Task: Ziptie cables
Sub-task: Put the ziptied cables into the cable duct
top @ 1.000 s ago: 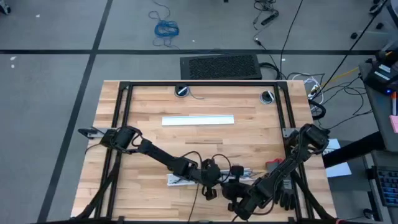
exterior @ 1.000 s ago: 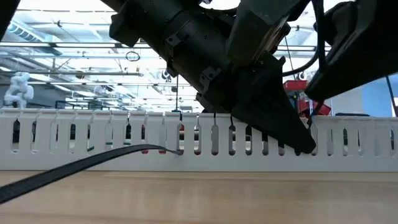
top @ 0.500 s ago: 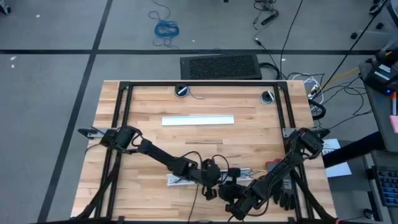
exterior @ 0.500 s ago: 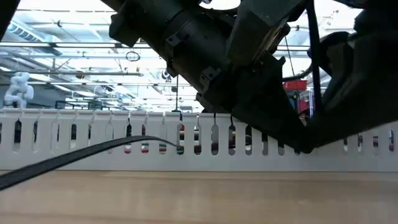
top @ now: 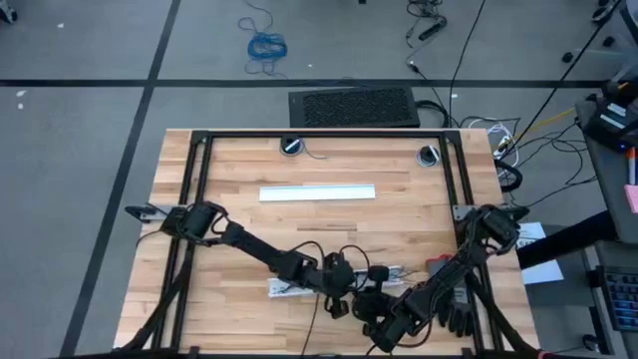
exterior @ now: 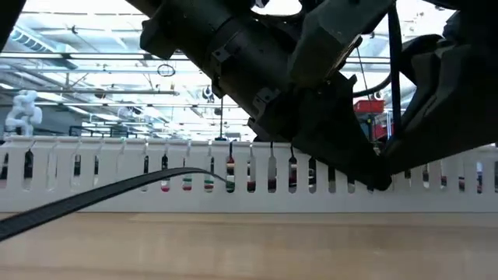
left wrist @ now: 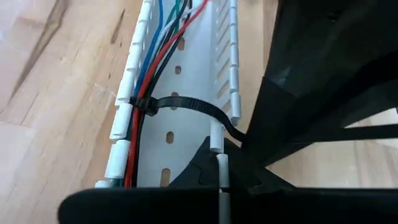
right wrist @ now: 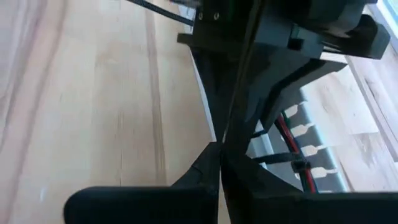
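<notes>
I see both arms meeting at the near edge of the table, over the white slotted duct. The cables, red, blue, green and black, lie inside it, cinched against one wall by a black ziptie. Its tail runs to the right gripper; the left one is on the duct's wall. Right gripper is narrow, just beside; can't tell what it holds.

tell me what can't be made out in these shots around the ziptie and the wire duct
- High view: the ziptie and cables are too small to see; both arms cover the slotted duct.
- Left wrist view: the ziptie loops the cables, but its tail vanishes behind the dark right gripper.
- Low view: the arms block the duct's middle.
- Right wrist view: the gripper bodies hide most of the duct.
</notes>
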